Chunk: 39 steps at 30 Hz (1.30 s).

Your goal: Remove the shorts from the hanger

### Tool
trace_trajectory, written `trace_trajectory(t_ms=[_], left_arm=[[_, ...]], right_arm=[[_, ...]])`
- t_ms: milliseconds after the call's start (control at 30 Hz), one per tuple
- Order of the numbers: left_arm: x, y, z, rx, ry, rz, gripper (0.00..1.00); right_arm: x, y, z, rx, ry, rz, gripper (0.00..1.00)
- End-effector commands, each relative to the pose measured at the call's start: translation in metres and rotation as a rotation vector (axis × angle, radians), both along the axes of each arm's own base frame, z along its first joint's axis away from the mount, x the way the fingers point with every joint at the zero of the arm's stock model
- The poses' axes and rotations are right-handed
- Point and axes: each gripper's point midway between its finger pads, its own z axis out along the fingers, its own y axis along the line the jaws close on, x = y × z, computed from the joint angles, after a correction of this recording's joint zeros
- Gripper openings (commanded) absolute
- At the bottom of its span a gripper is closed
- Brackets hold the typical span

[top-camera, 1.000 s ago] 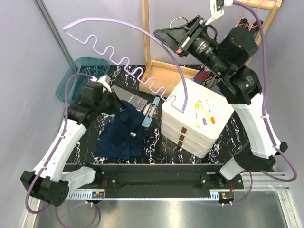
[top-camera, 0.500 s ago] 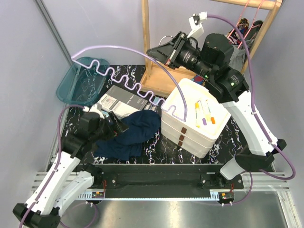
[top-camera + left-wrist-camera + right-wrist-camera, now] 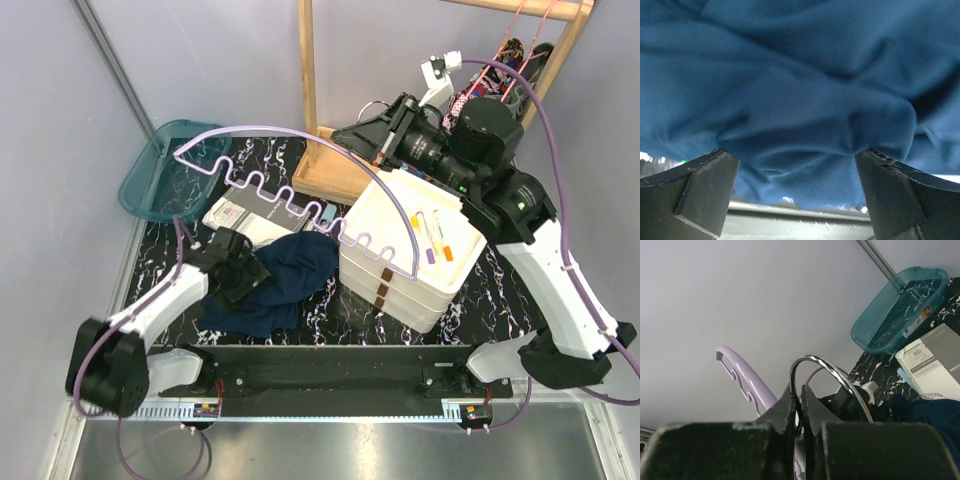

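The dark navy shorts [image 3: 285,280] lie crumpled on the marbled table, off the hanger. My left gripper [image 3: 250,283] sits at their left edge. In the left wrist view it [image 3: 797,187] stands open, fingers [image 3: 705,187] wide apart, with navy cloth [image 3: 800,100] bulging just beyond the tips. The lilac hanger [image 3: 270,190] hangs bare in the air over the table. My right gripper [image 3: 350,133] holds it up, and in the right wrist view the gripper [image 3: 800,405] is shut on the hanger's chrome hook [image 3: 832,369], with a lilac arm [image 3: 745,377] behind it.
A teal tray [image 3: 160,180] sits at the back left and a grey notebook [image 3: 255,215] lies behind the shorts. Stacked white bins [image 3: 400,265] stand right of centre. A wooden rack [image 3: 305,90] rises at the back, with colourful printed cloth [image 3: 462,103] behind my right arm.
My left gripper opened and let go of the navy shorts, which dropped onto the table. The left arm drew back low and near. The right arm shifted the hanger lower.
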Motion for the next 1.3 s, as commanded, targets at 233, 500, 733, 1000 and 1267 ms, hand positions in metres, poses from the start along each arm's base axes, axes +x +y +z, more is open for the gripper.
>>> trace_trajectory(t_ms=[233, 500, 733, 1000, 1267], left_arm=[[0.034, -0.006, -0.003, 0.025, -0.104, -0.051, 0.37], [0.029, -0.029, 0.065, -0.1, -0.312, -0.199, 0.0], [0.031, -0.037, 0.185, -0.198, -0.646, -0.264, 0.0], [0.058, -0.047, 0.33, -0.252, -1.022, -0.296, 0.0], [0.092, -0.026, 0.459, -0.177, -1.37, -0.19, 0.0]], right_arm=[[-0.01, -0.034, 0.027, 0.061, -0.088, -0.105, 0.0], [-0.01, -0.039, 0.025, 0.047, -0.106, -0.126, 0.0], [-0.01, -0.03, 0.033, 0.052, -0.119, -0.088, 0.0], [-0.005, -0.037, 0.052, 0.018, -0.193, -0.13, 0.0], [-0.008, -0.074, 0.056, 0.019, -0.178, -0.282, 0.0]])
